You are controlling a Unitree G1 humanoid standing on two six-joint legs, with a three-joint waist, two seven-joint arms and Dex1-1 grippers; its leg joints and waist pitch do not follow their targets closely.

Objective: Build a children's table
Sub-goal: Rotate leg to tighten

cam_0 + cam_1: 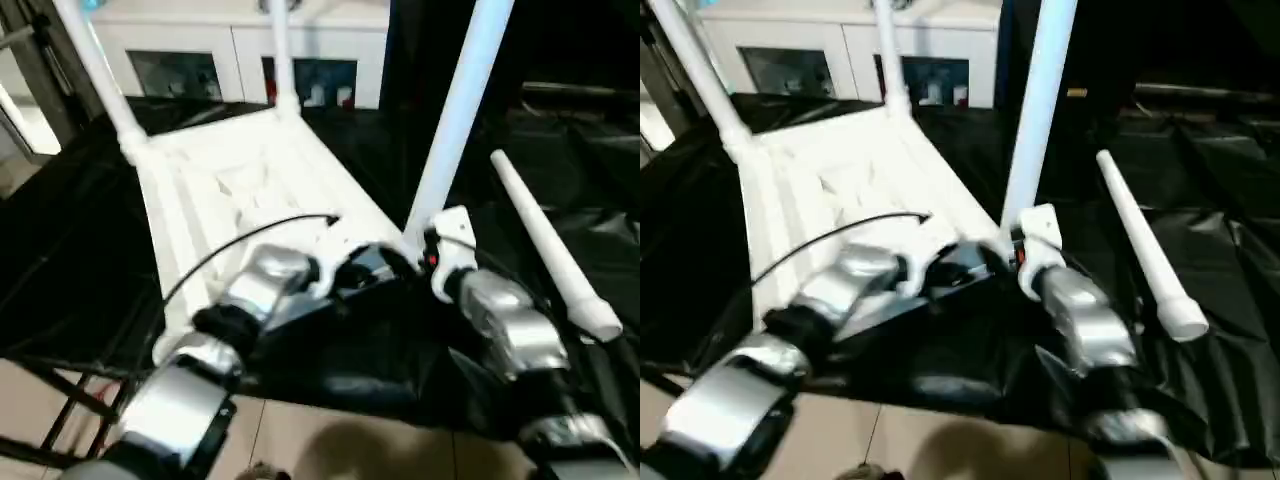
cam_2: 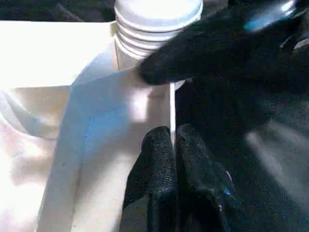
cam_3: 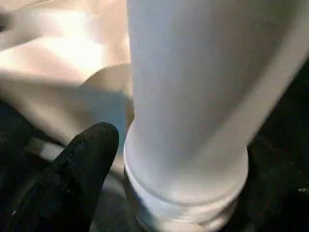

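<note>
My left pincer (image 2: 173, 145) pinches the white plastic tabletop's (image 1: 250, 185) edge; my right pincer (image 3: 159, 159) stands open around a white tube leg (image 1: 455, 120).

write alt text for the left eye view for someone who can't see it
An upside-down white table top lies on black sheeting with three legs standing in its corners; the right tool is at the base of the nearest leg. A fourth leg lies loose to the right, and a white cabinet stands behind.

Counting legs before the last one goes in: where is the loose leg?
In the head views, the loose leg lies on the black sheet at the robot's right, beside the right arm and apart from the upturned tabletop.
</note>
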